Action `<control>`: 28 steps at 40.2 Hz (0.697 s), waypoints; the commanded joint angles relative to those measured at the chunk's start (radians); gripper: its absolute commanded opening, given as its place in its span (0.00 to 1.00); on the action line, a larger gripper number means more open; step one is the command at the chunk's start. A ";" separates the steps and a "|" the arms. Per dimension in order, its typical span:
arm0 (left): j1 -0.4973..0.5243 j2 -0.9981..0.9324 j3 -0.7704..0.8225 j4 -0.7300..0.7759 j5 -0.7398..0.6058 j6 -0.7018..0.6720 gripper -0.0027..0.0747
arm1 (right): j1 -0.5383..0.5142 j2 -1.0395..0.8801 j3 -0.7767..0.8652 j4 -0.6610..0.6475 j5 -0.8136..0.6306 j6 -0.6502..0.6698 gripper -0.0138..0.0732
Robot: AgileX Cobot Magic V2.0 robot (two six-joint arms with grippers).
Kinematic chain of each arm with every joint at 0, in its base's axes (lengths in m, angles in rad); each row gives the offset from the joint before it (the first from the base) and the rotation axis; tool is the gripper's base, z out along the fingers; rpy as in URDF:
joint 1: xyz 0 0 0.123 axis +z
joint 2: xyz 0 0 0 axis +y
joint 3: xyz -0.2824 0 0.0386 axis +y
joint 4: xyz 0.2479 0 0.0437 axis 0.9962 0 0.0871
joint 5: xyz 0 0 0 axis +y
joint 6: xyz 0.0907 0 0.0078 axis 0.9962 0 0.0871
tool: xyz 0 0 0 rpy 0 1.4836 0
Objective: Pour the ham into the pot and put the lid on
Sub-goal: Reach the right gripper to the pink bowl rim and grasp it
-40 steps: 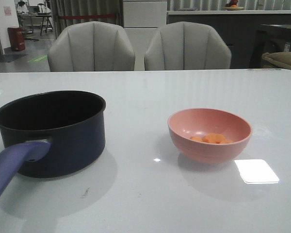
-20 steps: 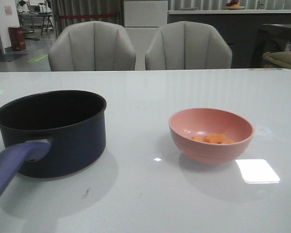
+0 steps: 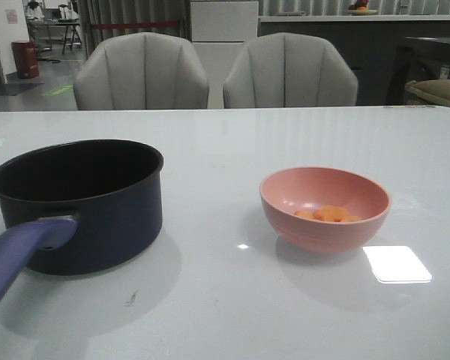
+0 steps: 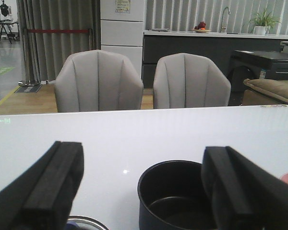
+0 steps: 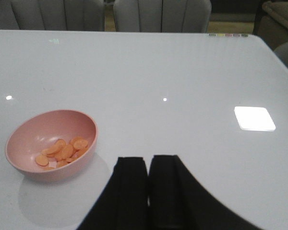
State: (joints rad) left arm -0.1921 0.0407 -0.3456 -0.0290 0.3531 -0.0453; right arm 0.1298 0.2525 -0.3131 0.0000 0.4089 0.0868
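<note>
The dark navy pot (image 3: 79, 199) stands at the table's left, empty, its blue-purple handle (image 3: 19, 259) pointing toward the near edge. The ham (image 3: 328, 214) lies as orange chunks in a salmon-pink bowl (image 3: 324, 225) to the right of the pot. Neither gripper shows in the front view. In the left wrist view my left gripper (image 4: 141, 155) is open wide above the table, with the pot (image 4: 175, 194) beyond it near one finger (image 4: 230, 187). A sliver of the lid's silver rim (image 4: 86, 222) shows at the frame edge. My right gripper (image 5: 148, 160) is mostly closed, beside the bowl (image 5: 24, 165) of ham (image 5: 62, 151).
The glossy white table (image 3: 232, 300) carries bright light reflections (image 3: 396, 264). Two grey chairs (image 3: 142, 71) stand behind its far edge. A small dark smudge (image 3: 131, 298) marks the surface near the pot.
</note>
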 commanded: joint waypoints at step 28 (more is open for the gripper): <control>-0.009 0.012 -0.026 0.000 -0.084 -0.002 0.75 | 0.130 1.087 -0.572 0.135 0.057 -0.001 0.76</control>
State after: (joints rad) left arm -0.1921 0.0407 -0.3456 -0.0290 0.3531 -0.0453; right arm 0.2569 1.2629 -0.7918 0.1300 0.4763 0.0905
